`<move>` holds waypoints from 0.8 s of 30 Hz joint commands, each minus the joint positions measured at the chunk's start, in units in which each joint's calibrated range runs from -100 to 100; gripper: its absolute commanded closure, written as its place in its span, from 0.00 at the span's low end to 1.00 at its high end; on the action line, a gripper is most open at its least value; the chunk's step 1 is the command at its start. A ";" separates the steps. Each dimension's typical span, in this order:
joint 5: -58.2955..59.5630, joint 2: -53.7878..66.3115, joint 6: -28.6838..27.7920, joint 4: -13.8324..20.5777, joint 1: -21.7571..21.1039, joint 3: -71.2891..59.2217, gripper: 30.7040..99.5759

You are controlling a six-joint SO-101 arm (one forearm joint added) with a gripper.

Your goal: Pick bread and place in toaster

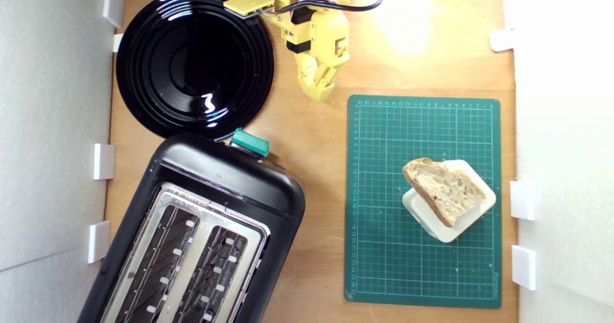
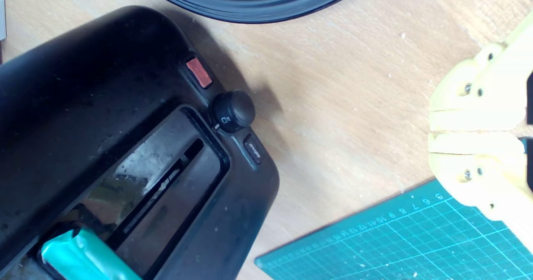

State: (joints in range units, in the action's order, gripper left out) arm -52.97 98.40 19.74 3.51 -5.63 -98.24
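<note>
Exterior view, from its left edge across: white foam wall panels point(image 1: 53, 121) stand along the side of the wooden table point(image 1: 316, 136); next to them lies the round glossy black plate point(image 1: 194, 64), bare, near the top of the view; just below it sits the toaster point(image 1: 225, 188), black, turned at a slant, its silver top plate point(image 1: 192, 246) showing two long slots, both without anything in them that I can see; its teal-green lever knob point(image 1: 249, 141) points toward the plate's rim and stands just beside it. Further across, near the top, hangs my pincer point(image 1: 319, 90), yellow, over bare wood between plate and green cutting mat point(image 1: 383, 265); my two fingers lie pressed together, clenched on nothing. On the exterior view's right the mat lies flat; on it rests a cream rounded square block point(image 1: 472, 217), and the bread point(image 1: 443, 188) lies on top of that block, pale holey crumb upward, brown crust along its edge, one end overhanging the block; it is well apart from my pincer and from the toaster.

In the wrist view I see the toaster's end face point(image 2: 125, 138) with its lever slot, the teal knob point(image 2: 79, 253), an orange-red button point(image 2: 199, 73), a black dial point(image 2: 233, 110) and a small black button point(image 2: 253, 148); then bare wood, a corner of the mat point(image 2: 395, 242), and my fingers point(image 2: 474, 117) meeting along a thin seam.
</note>
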 commanded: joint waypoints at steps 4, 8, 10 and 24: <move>-0.11 -2.65 0.32 0.30 0.07 0.60 0.87; 6.64 -8.97 0.32 0.03 -0.25 1.42 0.87; 13.38 -12.55 -0.15 -0.06 -0.74 1.60 0.87; 44.52 -50.07 -1.98 -11.40 -5.97 16.31 0.87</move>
State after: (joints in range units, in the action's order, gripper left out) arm -15.08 54.56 19.53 -7.86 -10.39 -87.89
